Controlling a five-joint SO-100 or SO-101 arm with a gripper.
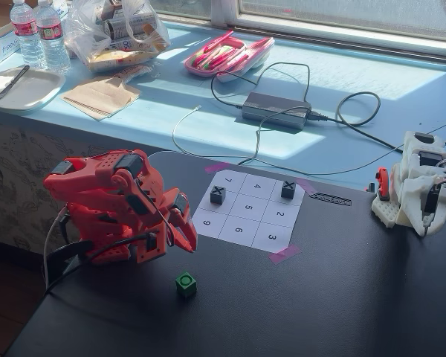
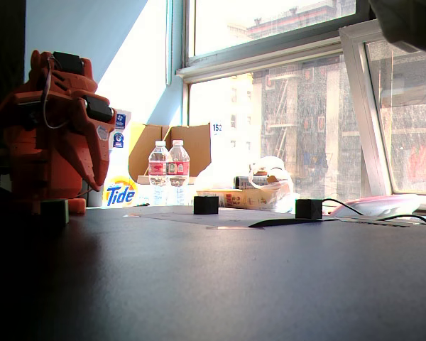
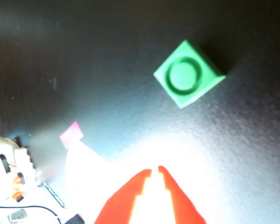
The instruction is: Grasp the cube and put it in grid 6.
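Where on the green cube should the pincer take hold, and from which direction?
Likely from straight above, closing on two opposite side faces of the green cube. It sits flat and alone on the black table, turned diagonally in the wrist view, so the pincer should rotate to square up.

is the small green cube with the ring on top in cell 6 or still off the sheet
Off the sheet. The small green cube sits on bare black table, apart from cell 6, which holds nothing.

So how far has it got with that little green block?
Nothing looks done yet. The green cube sits alone on the black table, off the numbered sheet. The pincer hangs nearly closed beside it, holding nothing. Left: grab the cube and place it on cell 6, which is empty.
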